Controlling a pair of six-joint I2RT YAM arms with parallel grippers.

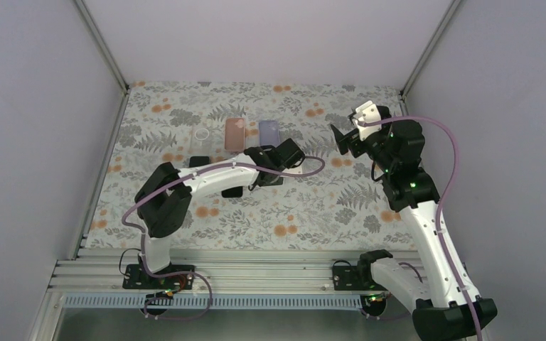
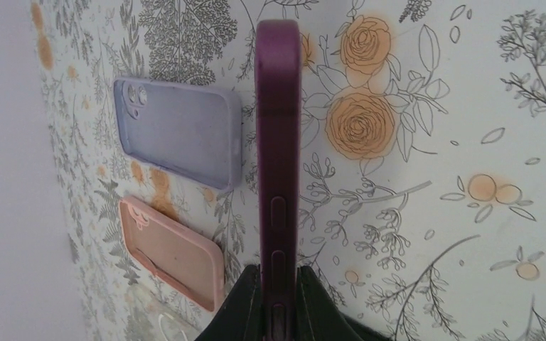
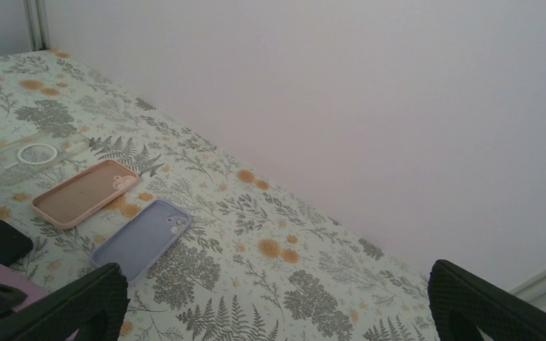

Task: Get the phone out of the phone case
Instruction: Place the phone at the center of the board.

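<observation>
While in left pincer (image 2: 279,275), one phone case (image 2: 278,128); three empty cases (image 3: 144,239) (image 3: 84,192) (image 3: 25,158)

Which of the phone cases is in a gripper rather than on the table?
The dark purple case, clamped edge-on in the left gripper; the lavender case, pink case and clear case lie flat on the table.

Lilac case (image 2: 178,131) near phone case (image 2: 279,142), right tabletop (image 1: 327,206) open
</observation>
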